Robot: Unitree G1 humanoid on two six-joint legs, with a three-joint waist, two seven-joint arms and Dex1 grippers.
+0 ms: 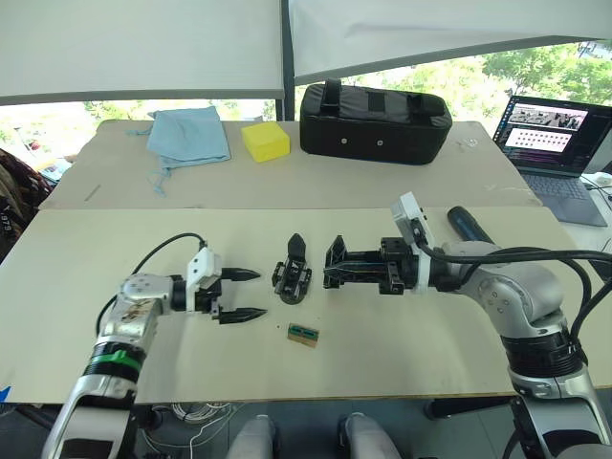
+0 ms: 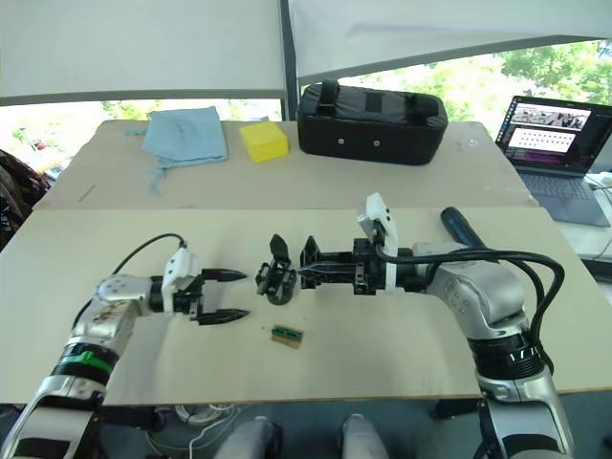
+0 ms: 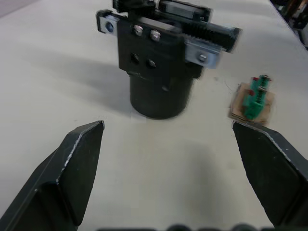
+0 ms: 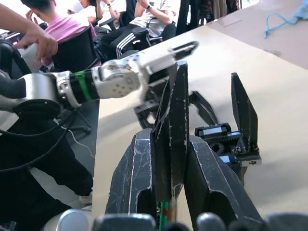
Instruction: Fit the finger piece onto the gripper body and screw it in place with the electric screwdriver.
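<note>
The gripper body [image 1: 292, 274], a small black block on a round base with one pointed finger, stands at mid-table. The left wrist view shows it upright [image 3: 159, 72]. My left gripper [image 1: 245, 295] lies open just left of it, with nothing between its fingers. From the right, my right gripper [image 1: 333, 272] reaches in close to the body, shut on the finger piece [image 4: 179, 91], a thin black tapered piece standing up between its fingers. The electric screwdriver [image 1: 469, 226] lies on the table behind my right forearm, partly hidden by it.
A small green-and-brown block [image 1: 303, 334] lies in front of the gripper body. At the back are a black zipped bag [image 1: 375, 122], a yellow block [image 1: 265, 141] and a blue cloth [image 1: 189, 134]. A laptop [image 1: 550, 134] stands far right. People [image 4: 53, 29] sit beyond the table's left end.
</note>
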